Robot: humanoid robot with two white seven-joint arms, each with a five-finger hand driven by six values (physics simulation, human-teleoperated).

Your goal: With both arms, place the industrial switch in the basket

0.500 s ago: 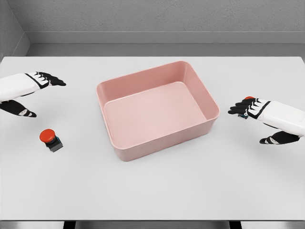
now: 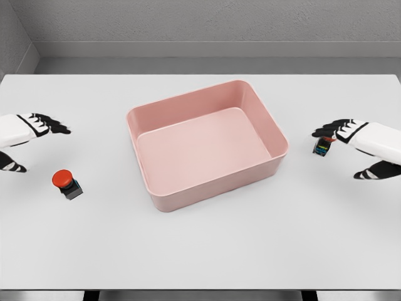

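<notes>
- The left hand (image 2: 28,128) sits at the far left edge over the worktop (image 2: 200,251), fingers spread and holding nothing. It has drawn back outward and a little lower since half a second ago, so it is now further from the basket.
- A switch (image 2: 66,184) with a red button on a dark base stands on the worktop just below and right of that hand, apart from it and unmoved.
- The pink basket (image 2: 156,188) lies mid-worktop, holding nothing, also unmoved.
- A second switch (image 2: 323,147) lies right of the basket, near its rim but outside it; more of its dark body now shows.
- The right hand (image 2: 357,141) has pulled back to the right. Its fingertips (image 2: 322,132) lie at the switch's top, thumb apart below; whether they grip it I cannot tell.
- Judgement: both arms seem to be retreating, not closing, so neither switch is on its way in yet.
</notes>
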